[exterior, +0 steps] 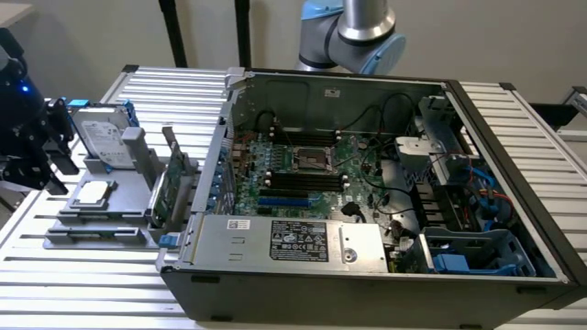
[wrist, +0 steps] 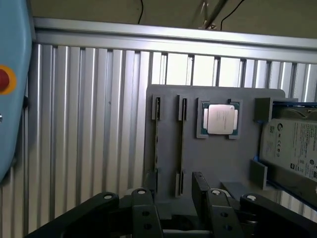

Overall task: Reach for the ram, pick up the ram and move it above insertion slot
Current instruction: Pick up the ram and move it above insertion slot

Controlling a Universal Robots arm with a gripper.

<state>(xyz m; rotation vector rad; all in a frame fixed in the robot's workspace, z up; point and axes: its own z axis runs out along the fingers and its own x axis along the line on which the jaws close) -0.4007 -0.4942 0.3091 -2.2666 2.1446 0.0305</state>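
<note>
Ram point(exterior: 159, 203) stands on its long edge in the grey holder point(exterior: 124, 206) on the bench point(exterior: 82, 289), at the near end of the holder, in front of the processor chip. I read it as a thin stick in one of the two narrow grooves there, away from a wider green card point(exterior: 181, 175) with a metal bracket. It sits outside the case, well apart from the motherboard's black slots point(exterior: 303, 182), which lie side by side next to the processor socket point(exterior: 312, 157).

On the same holder a silver hard drive point(exterior: 101, 137) leans at the far end, and a processor chip point(exterior: 92, 196) lies flat in its pocket nearer to me.

In the wrist view my fingers point(wrist: 200, 188) hang over the holder with a clear gap between them and nothing gripped. Beyond that gap I see the holder's grey plate and its two narrow grooves point(wrist: 156, 139), with the chip and then the drive alongside. The ribbed bench runs on past the holder to a metal edge rail point(wrist: 173, 37).

The arm's grey and blue joint point(exterior: 362, 31) sits behind the rear wall of the case
</note>
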